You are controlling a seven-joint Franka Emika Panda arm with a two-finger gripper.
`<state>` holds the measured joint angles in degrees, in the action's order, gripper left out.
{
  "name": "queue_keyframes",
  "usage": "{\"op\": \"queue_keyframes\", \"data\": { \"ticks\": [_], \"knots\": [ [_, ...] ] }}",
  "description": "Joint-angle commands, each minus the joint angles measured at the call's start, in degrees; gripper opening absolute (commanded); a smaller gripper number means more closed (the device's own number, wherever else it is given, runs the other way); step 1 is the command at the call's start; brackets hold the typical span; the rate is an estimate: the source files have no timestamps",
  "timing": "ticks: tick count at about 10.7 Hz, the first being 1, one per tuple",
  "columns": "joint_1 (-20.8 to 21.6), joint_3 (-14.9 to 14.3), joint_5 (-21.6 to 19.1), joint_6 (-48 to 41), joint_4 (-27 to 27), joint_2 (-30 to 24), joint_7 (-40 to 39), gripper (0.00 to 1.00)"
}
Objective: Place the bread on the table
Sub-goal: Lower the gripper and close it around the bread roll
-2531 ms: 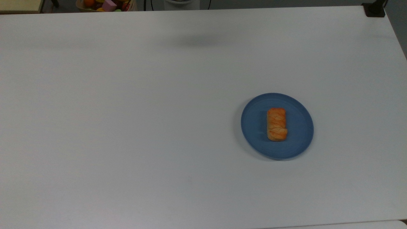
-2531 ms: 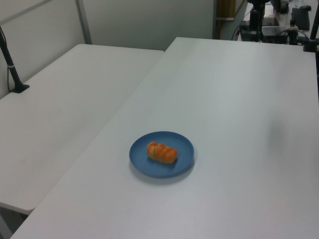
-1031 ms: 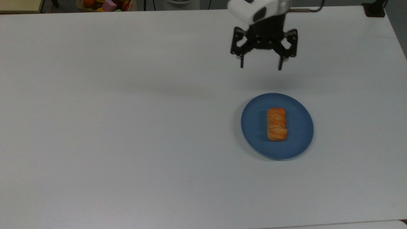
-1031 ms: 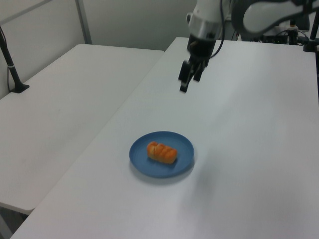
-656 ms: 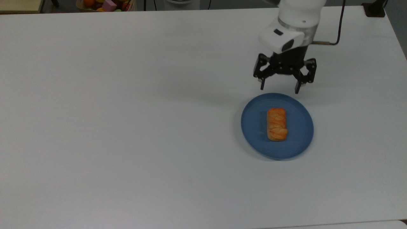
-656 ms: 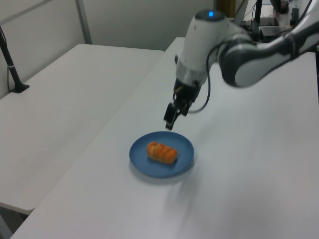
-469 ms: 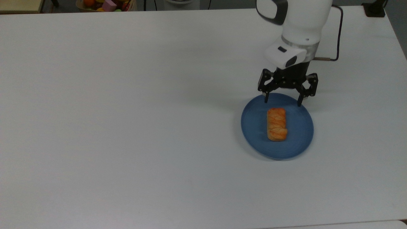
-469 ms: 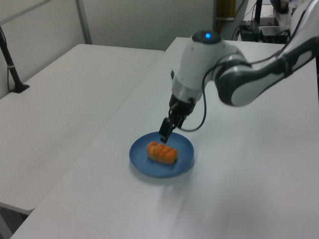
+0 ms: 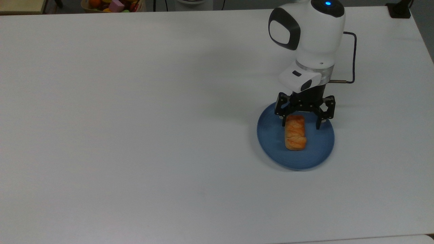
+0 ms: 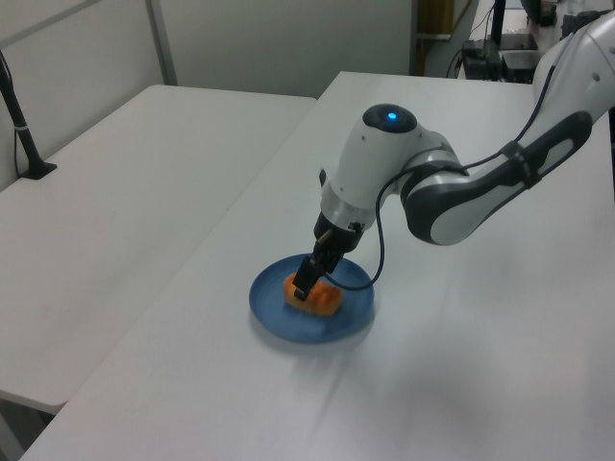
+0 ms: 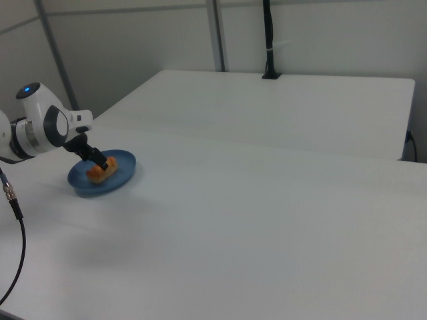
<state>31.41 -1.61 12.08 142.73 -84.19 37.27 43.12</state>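
Tool (image 9: 301,126) now astride bread (image 9: 295,135)

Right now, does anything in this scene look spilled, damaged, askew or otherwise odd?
Nothing stands out. The bread lies whole on the blue plate, which sits flat on the table with no crumbs or spills around it. The gripper is low over the bread's far end in the top view, jaws open on either side of it.
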Motion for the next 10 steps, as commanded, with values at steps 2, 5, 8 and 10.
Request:
{"op": "queue_keyframes", "data": {
  "ticks": [2,5,8,10],
  "knots": [
    [0.49,-0.77,1.89,2.19,1.31,2.80,1.44,0.89],
    [0.49,-0.77,3.73,2.29,1.22,2.80,1.44,0.62],
    [0.58,-0.77,4.27,2.20,1.22,2.46,1.35,0.36],
    [0.58,-0.77,4.27,1.94,1.13,1.84,1.26,0.32]
  ]
}}
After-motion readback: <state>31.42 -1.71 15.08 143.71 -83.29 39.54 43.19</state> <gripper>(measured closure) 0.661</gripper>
